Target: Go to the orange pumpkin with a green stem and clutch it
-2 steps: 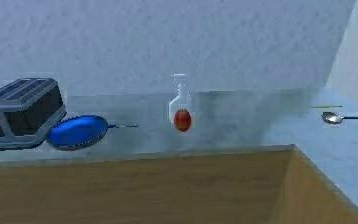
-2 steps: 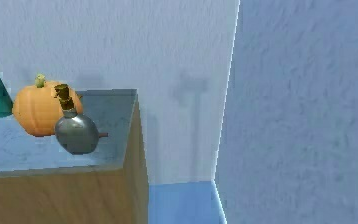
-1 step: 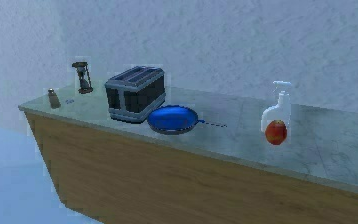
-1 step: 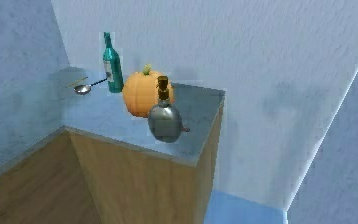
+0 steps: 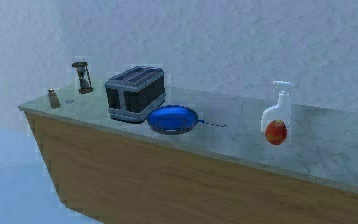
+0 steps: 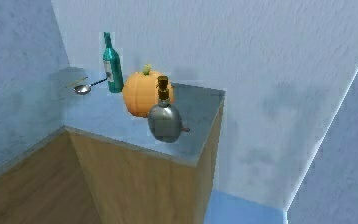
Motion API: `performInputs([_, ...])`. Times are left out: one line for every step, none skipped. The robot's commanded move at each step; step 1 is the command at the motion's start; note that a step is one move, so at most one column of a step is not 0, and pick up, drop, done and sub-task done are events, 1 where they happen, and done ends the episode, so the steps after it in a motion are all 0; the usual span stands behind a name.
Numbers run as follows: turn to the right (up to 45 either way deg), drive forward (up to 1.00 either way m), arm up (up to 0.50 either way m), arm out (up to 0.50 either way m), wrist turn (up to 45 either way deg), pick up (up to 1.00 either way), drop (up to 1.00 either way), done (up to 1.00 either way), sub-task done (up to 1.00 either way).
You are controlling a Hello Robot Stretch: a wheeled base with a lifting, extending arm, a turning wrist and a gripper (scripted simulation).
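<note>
An orange pumpkin (image 6: 140, 91) with a short green stem sits on a grey counter (image 6: 107, 117) with wooden sides, toward the back of the top. A round grey flask (image 6: 165, 119) with a dark neck stands just in front of it at the pumpkin's right side, partly overlapping it in the picture. A tall teal bottle (image 6: 111, 62) stands just left of the pumpkin near the wall.
A metal spoon (image 6: 85, 88) lies left of the bottle. The counter (image 5: 237, 140) in the forward view carries a toaster (image 5: 135, 94), a blue pan (image 5: 174, 121), a white spray bottle (image 5: 277, 116), an hourglass (image 5: 83, 76) and a small shaker (image 5: 54, 98). Floor lies right of the counter's end.
</note>
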Motion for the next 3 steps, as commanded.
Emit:
performInputs([0.0, 0.0, 0.38, 0.0, 0.0, 0.0, 0.0, 0.0, 0.0])
performInputs([0.0, 0.0, 0.0, 0.44, 0.0, 0.0, 0.0, 0.0, 0.0])
performInputs([0.0, 0.0, 0.0, 0.0, 45.0, 0.0, 0.0, 0.0, 0.0])
